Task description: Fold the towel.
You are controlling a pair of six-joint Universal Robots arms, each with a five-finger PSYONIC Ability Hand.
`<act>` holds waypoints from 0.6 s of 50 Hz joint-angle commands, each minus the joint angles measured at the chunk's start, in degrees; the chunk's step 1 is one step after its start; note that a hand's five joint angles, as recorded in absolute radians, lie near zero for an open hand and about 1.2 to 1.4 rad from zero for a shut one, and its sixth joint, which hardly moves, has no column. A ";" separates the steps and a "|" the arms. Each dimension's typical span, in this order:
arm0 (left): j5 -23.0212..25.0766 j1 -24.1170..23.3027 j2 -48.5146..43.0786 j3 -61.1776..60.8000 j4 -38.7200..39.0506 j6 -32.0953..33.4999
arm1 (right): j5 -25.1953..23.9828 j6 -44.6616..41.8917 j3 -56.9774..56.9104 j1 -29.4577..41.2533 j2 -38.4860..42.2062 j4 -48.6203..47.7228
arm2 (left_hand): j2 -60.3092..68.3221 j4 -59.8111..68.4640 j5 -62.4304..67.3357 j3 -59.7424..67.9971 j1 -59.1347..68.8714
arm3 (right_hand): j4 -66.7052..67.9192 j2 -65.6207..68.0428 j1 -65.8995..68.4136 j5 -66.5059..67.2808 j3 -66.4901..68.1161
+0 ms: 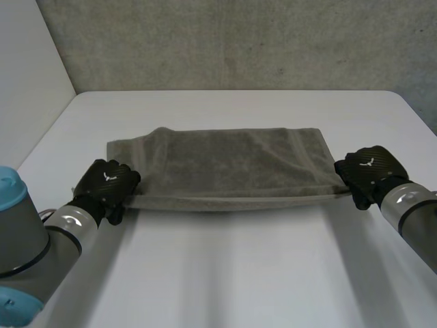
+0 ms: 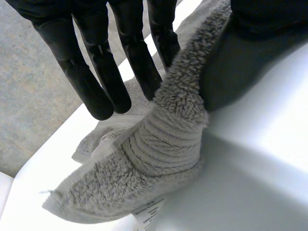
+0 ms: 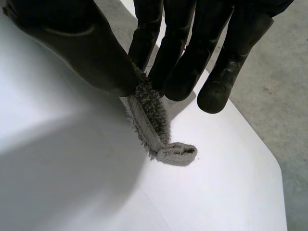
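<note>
A grey towel lies spread across the middle of the white desk, its long side running from one arm to the other. The far part rests flat on the desk, while the near edge is raised and stretched in a line between the two hands.

The left hand is at the towel's near left corner. In the left wrist view its fingers are almost straight, and the thick pile of the towel runs up between them and the thumb, pinched there. The corner droops below the fingertips onto the desk, with a small white label at its tip.

The right hand is at the near right corner. In the right wrist view its fingers and thumb close on the towel's hem, and a short folded end hangs just beneath them
</note>
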 commanded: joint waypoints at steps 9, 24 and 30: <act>0.12 -0.84 -0.91 -2.90 -0.04 0.09 | -0.44 0.39 3.30 -1.48 -0.60 -2.92 | -32.50 -32.78 -43.20 -32.66 -32.46 | 2.84 5.11 3.73 3.87 3.49; -0.32 0.91 -0.30 -4.31 0.05 0.27 | -0.61 0.30 4.09 -1.04 -0.08 -3.62 | -33.01 -33.29 -43.70 -33.16 -32.97 | 2.84 5.11 3.73 3.87 3.49; -0.32 1.18 1.11 -4.39 -0.04 0.27 | -0.61 0.30 4.44 -0.87 0.10 -4.24 | -32.16 -32.44 -42.86 -32.32 -32.13 | 2.84 5.11 3.73 3.87 3.49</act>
